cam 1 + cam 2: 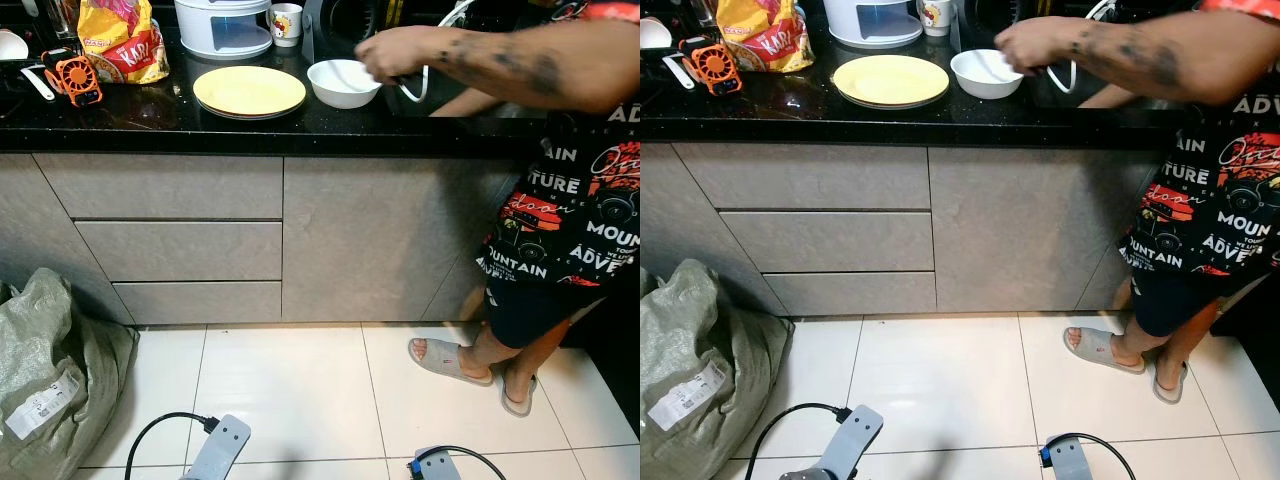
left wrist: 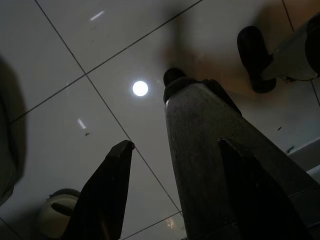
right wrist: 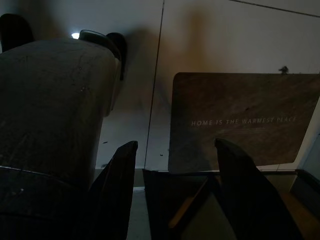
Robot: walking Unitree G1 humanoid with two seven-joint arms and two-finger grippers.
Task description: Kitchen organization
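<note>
A yellow plate and a white bowl sit side by side on the black counter. A person's hand reaches over the bowl's rim and holds a thin white item that I cannot make out. Both my arms hang low near the floor. In the left wrist view, my left gripper is open above the white tiles, with nothing held. My right gripper is also open and points down at the floor beside a brown door mat.
The person stands at the right in sandals, close to the cabinets. A yellow snack bag, an orange fan, a white appliance and a mug stand further back. Grey drawers are below. A green sack lies at the left.
</note>
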